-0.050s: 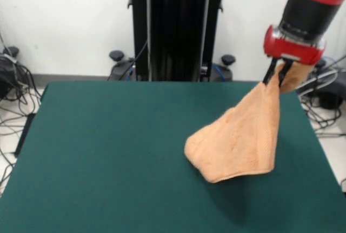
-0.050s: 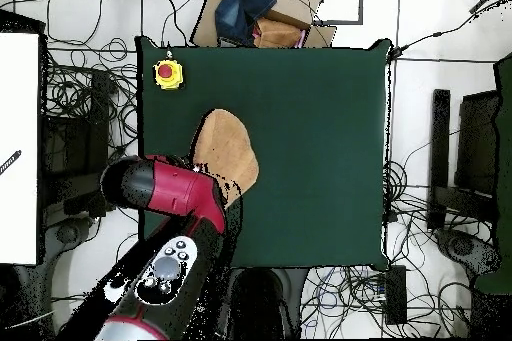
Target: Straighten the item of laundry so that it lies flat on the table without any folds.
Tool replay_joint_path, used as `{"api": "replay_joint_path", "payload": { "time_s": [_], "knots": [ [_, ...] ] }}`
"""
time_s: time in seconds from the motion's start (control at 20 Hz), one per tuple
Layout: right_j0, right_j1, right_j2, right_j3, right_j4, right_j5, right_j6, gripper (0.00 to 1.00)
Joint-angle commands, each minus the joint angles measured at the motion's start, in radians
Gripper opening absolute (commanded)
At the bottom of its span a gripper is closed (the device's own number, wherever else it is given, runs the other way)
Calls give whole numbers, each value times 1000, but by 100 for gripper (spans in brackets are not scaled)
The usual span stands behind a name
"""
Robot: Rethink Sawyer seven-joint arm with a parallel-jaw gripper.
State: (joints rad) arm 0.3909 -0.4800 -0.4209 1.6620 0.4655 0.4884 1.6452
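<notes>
The peach-orange item of laundry (image 1: pixel 246 135) hangs by a pinched fold from my gripper (image 1: pixel 278 76), which is shut on that fold high at the right of the front view. The cloth drapes down in a cone, and its lower end hangs spread out over the dark green table (image 1: pixel 108 152). From overhead the item of laundry (image 2: pixel 224 152) shows as a rounded orange patch near the table's (image 2: pixel 310 147) left side. The red arm (image 2: pixel 165 187) covers the gripper and the held fold there.
A yellow box with a red button (image 2: pixel 168 73) sits on the table's corner in the overhead view. Cardboard and dark cloth (image 2: pixel 255 12) lie beyond the top edge. Cables and stands surround the table on the floor.
</notes>
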Motion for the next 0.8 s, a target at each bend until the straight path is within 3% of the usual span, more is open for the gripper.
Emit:
{"api": "replay_joint_path", "payload": {
  "time_s": [0.05,0.35,0.8],
  "knots": [
    [8,-91,-8,32,-55,148,193,0],
    [-21,-66,36,58,-51,58,183,0],
    [-25,-89,37,64,-55,82,174,0]
  ]
}}
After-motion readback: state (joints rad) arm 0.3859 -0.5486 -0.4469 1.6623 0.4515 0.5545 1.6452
